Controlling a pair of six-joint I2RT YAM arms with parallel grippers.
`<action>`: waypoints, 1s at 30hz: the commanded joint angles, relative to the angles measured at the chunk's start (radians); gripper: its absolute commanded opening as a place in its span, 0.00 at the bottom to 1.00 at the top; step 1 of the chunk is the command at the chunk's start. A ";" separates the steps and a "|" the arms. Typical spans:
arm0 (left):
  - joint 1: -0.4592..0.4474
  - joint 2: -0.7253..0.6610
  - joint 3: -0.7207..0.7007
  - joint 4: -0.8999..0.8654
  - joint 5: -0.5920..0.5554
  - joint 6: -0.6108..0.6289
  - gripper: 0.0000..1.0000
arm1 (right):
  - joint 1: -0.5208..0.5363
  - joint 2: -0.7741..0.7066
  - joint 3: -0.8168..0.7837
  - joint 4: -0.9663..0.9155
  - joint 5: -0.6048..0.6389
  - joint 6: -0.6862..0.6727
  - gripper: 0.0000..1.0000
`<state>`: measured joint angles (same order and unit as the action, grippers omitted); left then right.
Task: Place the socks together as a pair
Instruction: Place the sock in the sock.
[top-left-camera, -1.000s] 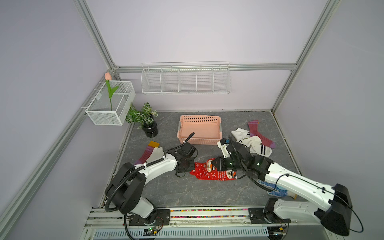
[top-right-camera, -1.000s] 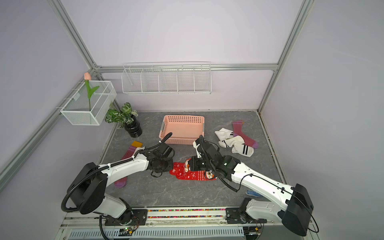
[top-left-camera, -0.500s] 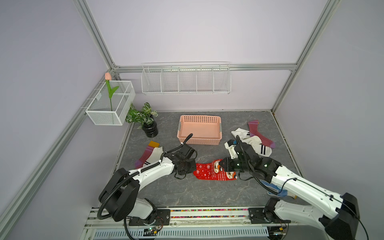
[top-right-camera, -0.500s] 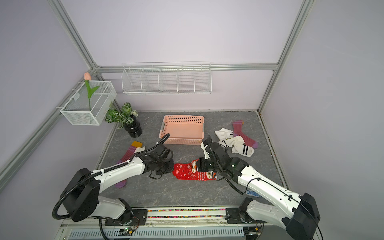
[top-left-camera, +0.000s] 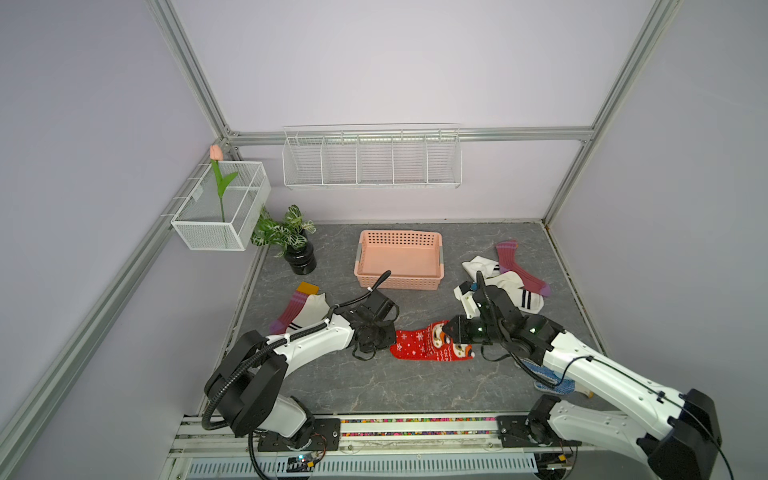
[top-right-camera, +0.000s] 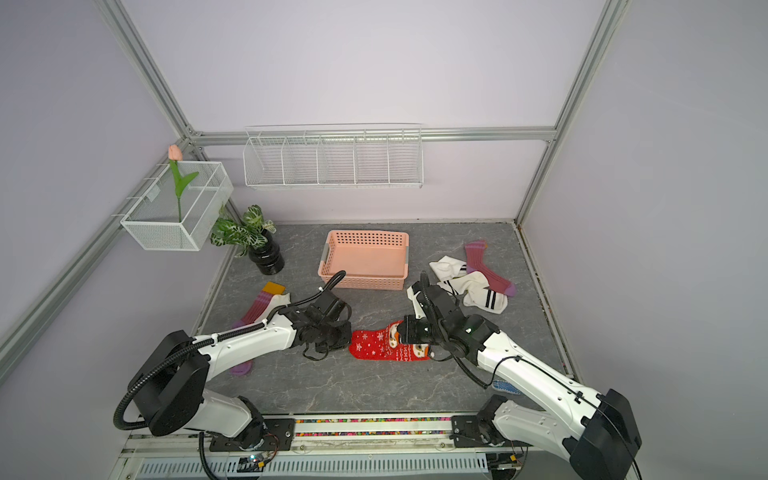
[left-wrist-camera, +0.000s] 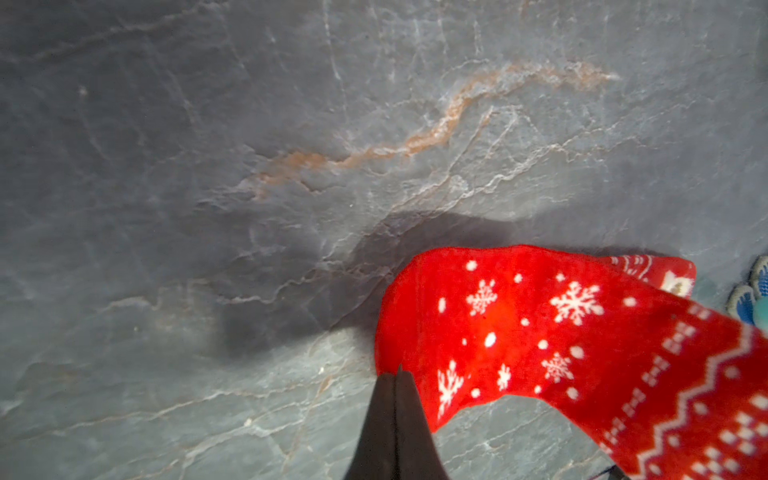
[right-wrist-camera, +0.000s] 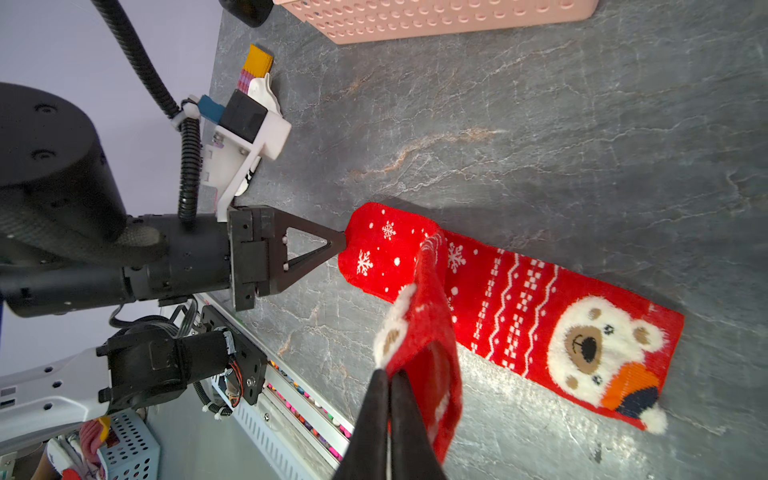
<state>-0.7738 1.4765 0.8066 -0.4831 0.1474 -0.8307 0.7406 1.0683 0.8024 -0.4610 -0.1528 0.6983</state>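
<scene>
Holds one red sock (right-wrist-camera: 430, 316) over its twin (right-wrist-camera: 523, 307) on the table (right-wrist-camera: 540, 124), left gripper (right-wrist-camera: 342, 244) clamped on toe, right gripper (right-wrist-camera: 390, 376) clamped on cuff. Leaves white socks (top-left-camera: 517, 293) and maroon socks (top-left-camera: 513, 266) unpaired.

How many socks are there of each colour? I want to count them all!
Red snowflake socks: 2
White black-striped socks: at least 3
Maroon socks: 2
Total: at least 7
</scene>
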 joint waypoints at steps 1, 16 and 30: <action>-0.007 0.009 0.000 0.007 -0.008 -0.016 0.00 | -0.010 -0.018 -0.028 -0.016 -0.013 -0.021 0.07; -0.021 -0.015 0.011 -0.006 0.011 -0.028 0.00 | -0.083 -0.032 -0.072 -0.063 -0.022 -0.057 0.08; -0.022 -0.022 0.003 0.018 0.024 -0.038 0.00 | -0.133 -0.034 -0.099 -0.088 -0.014 -0.080 0.08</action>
<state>-0.7887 1.4441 0.8070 -0.4808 0.1627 -0.8520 0.6228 1.0462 0.7261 -0.5232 -0.1619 0.6422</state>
